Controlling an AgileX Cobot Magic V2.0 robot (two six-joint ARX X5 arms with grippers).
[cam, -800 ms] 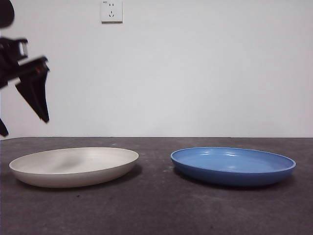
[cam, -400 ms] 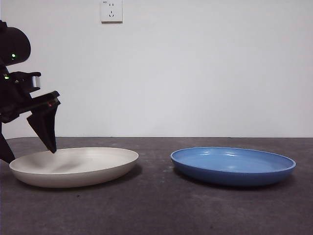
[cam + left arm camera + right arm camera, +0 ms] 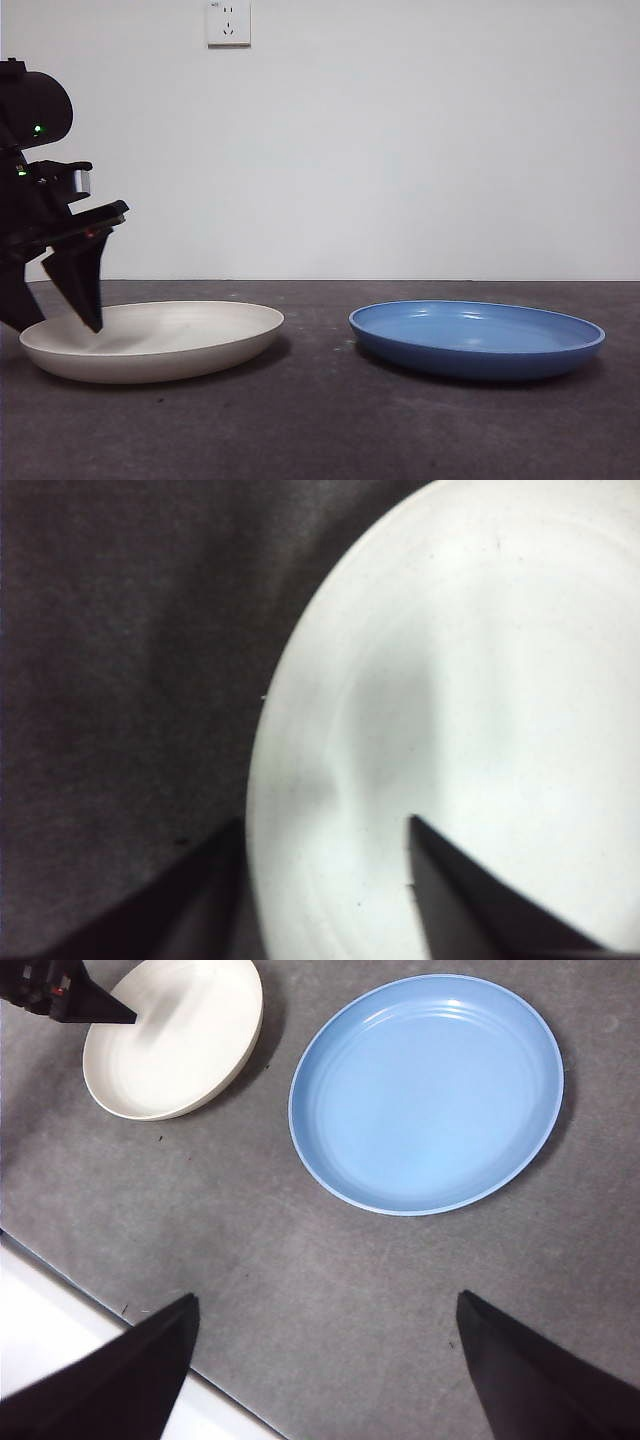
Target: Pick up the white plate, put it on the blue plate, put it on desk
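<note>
- Two risks stand out: the left gripper [image 3: 50,325], jaws spread astride the white plate's [image 3: 165,338] rim, one inside and one outside, may pinch too shallowly, so the plate could slip or tilt on lifting.
- The blue plate [image 3: 476,338] lies well apart on the desk [image 3: 320,420]; a tilted carry could clip its rim.
- The right gripper [image 3: 325,1360] hangs high above the desk, jaws wide, empty.
- The desk is dark, mottled and matte; behind it a plain white wall with a socket [image 3: 228,22].
</note>
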